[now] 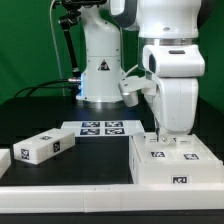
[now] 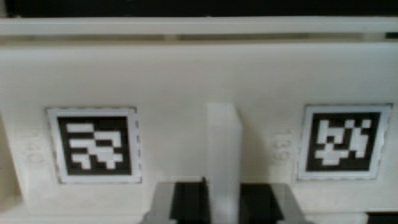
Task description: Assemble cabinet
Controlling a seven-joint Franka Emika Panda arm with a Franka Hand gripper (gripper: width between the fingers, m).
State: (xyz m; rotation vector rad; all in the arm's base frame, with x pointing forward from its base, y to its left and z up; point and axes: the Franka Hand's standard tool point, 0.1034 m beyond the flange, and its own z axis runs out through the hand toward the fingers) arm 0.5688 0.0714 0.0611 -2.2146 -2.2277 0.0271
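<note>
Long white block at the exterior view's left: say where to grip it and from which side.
Take the long white block at mid-length, across its two long side faces, coming straight down from above. It lies flat on the table, looks narrowest that way, and both long sides appear free.

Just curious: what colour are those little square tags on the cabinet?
Black-and-white patterned tags, clearest in the wrist view.
</note>
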